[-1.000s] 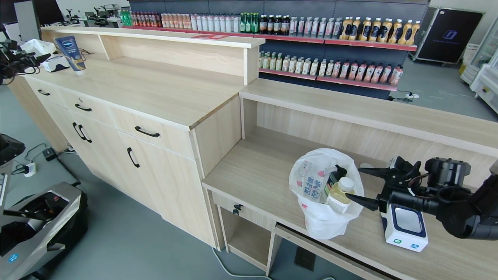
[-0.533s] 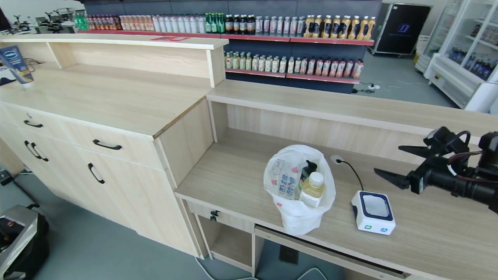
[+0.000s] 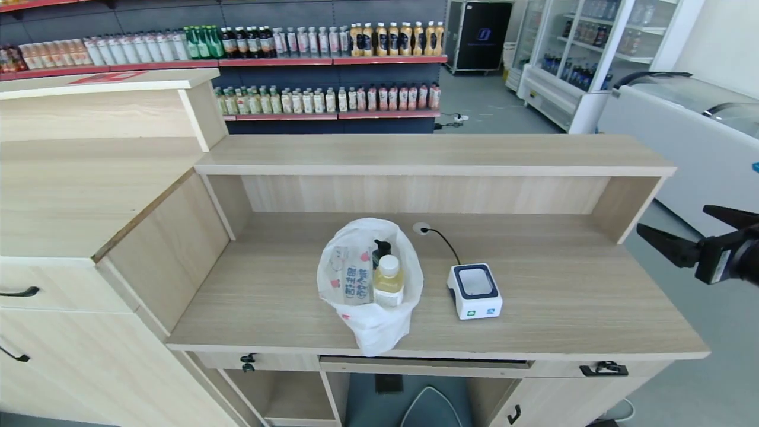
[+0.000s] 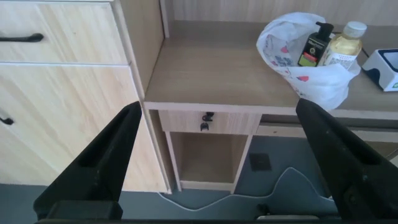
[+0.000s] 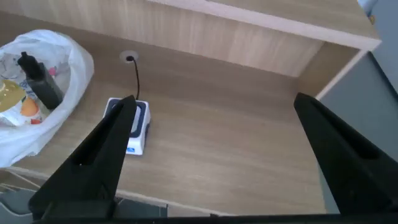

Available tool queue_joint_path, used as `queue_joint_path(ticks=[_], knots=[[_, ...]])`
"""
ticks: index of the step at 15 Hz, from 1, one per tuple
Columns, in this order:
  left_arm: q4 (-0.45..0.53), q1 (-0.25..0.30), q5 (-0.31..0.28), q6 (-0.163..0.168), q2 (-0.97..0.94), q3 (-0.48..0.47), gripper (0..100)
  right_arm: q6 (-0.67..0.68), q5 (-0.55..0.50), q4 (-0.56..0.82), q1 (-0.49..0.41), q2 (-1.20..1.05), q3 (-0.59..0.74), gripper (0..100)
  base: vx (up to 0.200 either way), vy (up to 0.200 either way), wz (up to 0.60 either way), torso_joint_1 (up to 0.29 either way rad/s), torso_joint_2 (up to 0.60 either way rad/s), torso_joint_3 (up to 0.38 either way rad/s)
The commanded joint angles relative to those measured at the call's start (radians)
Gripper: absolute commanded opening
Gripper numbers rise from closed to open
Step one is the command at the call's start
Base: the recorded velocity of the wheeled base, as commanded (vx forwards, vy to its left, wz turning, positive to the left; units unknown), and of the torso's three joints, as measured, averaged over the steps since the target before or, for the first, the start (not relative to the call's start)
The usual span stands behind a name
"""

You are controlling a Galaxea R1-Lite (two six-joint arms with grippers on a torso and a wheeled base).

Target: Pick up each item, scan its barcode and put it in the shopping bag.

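The white shopping bag point(image 3: 367, 323) stands open on the low wooden counter point(image 3: 563, 296). It holds a yellow bottle point(image 3: 388, 283), a black pump bottle point(image 3: 380, 249) and a white printed pack point(image 3: 354, 283). The white barcode scanner point(image 3: 475, 290) sits just right of the bag. My right gripper point(image 3: 675, 219) hangs open and empty past the counter's right end, well clear of the scanner. In the right wrist view the gripper point(image 5: 214, 98) faces the scanner point(image 5: 140, 121) and the bag point(image 5: 25, 143). My left gripper point(image 4: 219, 106) is open and empty in front of the counter, left of the bag point(image 4: 298, 68).
A taller counter point(image 3: 89, 196) with drawers rises to the left. A raised ledge point(image 3: 433, 154) runs behind the low counter. The scanner's cable point(image 3: 445, 243) leads to a hole in the counter. Shelves of bottles point(image 3: 267, 47) line the back and a chest freezer point(image 3: 682, 124) stands at right.
The head view has swung to the right. My right gripper, open throughout, has drawn away from the bag and scanner to beyond the counter's right end.
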Motion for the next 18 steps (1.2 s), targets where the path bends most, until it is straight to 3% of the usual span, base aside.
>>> queue_joint_path(ticks=[1,5,7,12,15,18], knots=[[0.000,0.000,0.000,0.000,0.000,0.000,100,0.113,-0.023,0.016,0.018,-0.193,0.143,100,0.000,0.000,0.00,0.000,0.00,0.000],[0.000,0.000,0.000,0.000,0.000,0.000,100,0.205,-0.108,0.033,0.116,-0.517,0.471,100,0.000,0.000,0.00,0.000,0.00,0.000],[0.000,0.000,0.000,0.000,0.000,0.000,100,0.218,-0.121,0.312,0.127,-0.734,0.471,100,0.000,0.000,0.00,0.000,0.00,0.000],[0.000,0.000,0.000,0.000,0.000,0.000,100,0.227,-0.149,0.685,0.130,-1.147,0.471,100,0.000,0.000,0.00,0.000,0.00,0.000],[0.000,0.000,0.000,0.000,0.000,0.000,100,0.293,-0.206,0.739,0.185,-1.276,0.471,100,0.000,0.000,0.00,0.000,0.00,0.000],[0.000,0.000,0.000,0.000,0.000,0.000,100,0.299,-0.212,0.739,0.168,-1.319,0.471,100,0.000,0.000,0.00,0.000,0.00,0.000]])
